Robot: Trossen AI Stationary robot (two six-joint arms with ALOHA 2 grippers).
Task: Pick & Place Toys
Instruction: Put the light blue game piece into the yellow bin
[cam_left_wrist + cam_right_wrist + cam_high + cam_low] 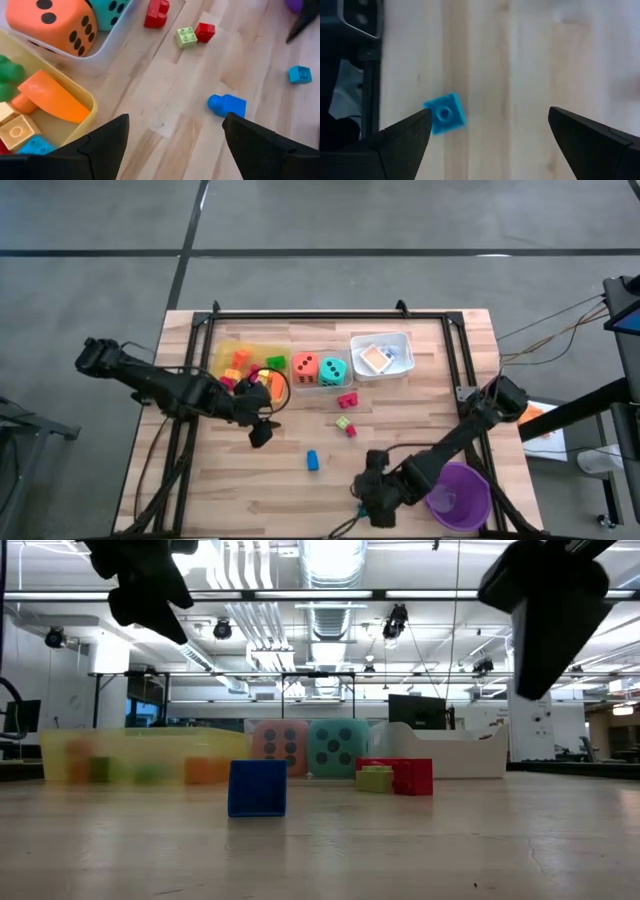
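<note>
1. Left tool (261, 431) hangs above the worktop (240, 480) at about 8 o'clock from centre, fingers apart, holding nothing.
2. Right tool (372, 498) sits at 5 o'clock near the front edge, beside the purple cup (460, 495), fingers spread wide, empty.
3. Blue block (312, 460) lies on bare wood between both tools.
4. Red block (347, 400) and green block (343, 423) lie near centre.
5. Orange die (305, 368) and teal die (333, 370) share the clear tray at 12 o'clock; yellow tray (225, 352) holds mixed blocks; white tray (400, 340) holds cards (376, 358).
6. A small light-blue block (445, 114) lies by the right tool.
</note>
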